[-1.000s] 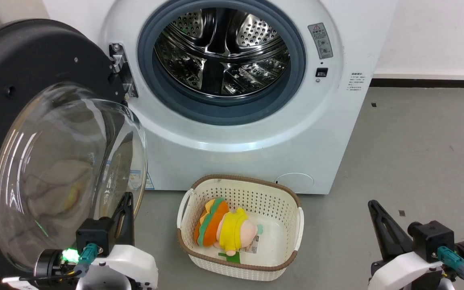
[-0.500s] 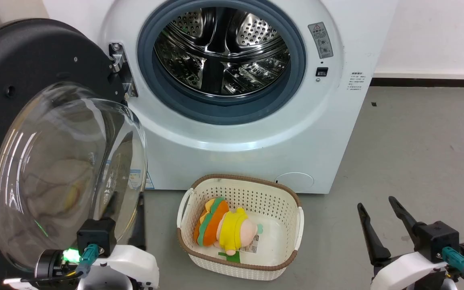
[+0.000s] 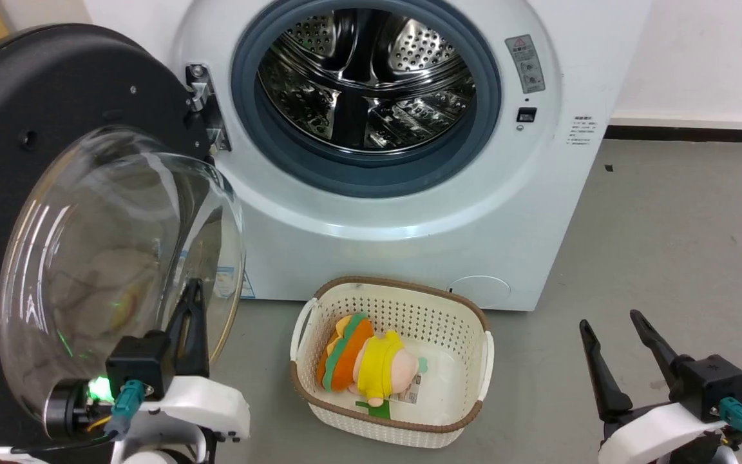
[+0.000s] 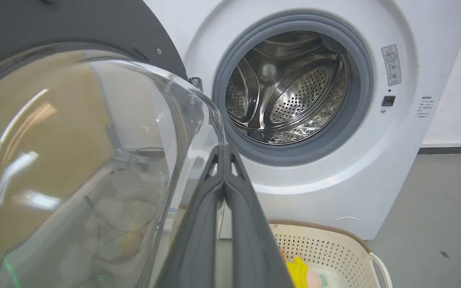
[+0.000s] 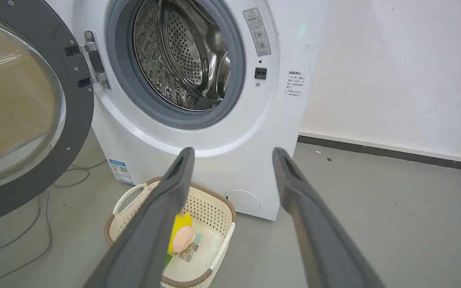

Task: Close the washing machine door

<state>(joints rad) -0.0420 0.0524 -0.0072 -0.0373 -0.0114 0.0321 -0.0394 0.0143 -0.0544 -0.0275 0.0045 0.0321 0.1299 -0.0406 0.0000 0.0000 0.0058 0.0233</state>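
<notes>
1. A smooth grey floor (image 3: 667, 225) runs back to a white wall (image 3: 699, 51), with a dark skirting strip (image 3: 693, 133) where they meet.
2. The washer (image 3: 409, 245) stands on this floor, its steel drum (image 3: 371, 77) uncovered inside the grey gasket (image 3: 255, 129).
3. The door (image 3: 55, 84) is wide open, swung out to the washer's left on its hinge (image 3: 202, 109). Its glass bowl (image 3: 120, 258) bulges toward the robot.
4. A cream basket (image 3: 474, 412) sits on the floor just before the washer, and a plush toy (image 3: 364, 364) lies in it.
5. The left gripper (image 3: 196, 287) is low at the bowl's right edge, its fingers pressed together with nothing between them. I cannot tell whether it touches the glass.
6. The right gripper (image 3: 609, 321) hangs low on the right over the floor, its fingers spread and empty, well apart from the door.
7. From the side, the right wrist view shows a cable (image 5: 34, 240) lying on the floor under the door and a blue sticker (image 5: 119, 170) at the washer's lower corner. In the head view the bowl covers that stretch of floor.
8. The left wrist view looks along the closed fingers straight at the drum, with tan reflections in the bowl.
</notes>
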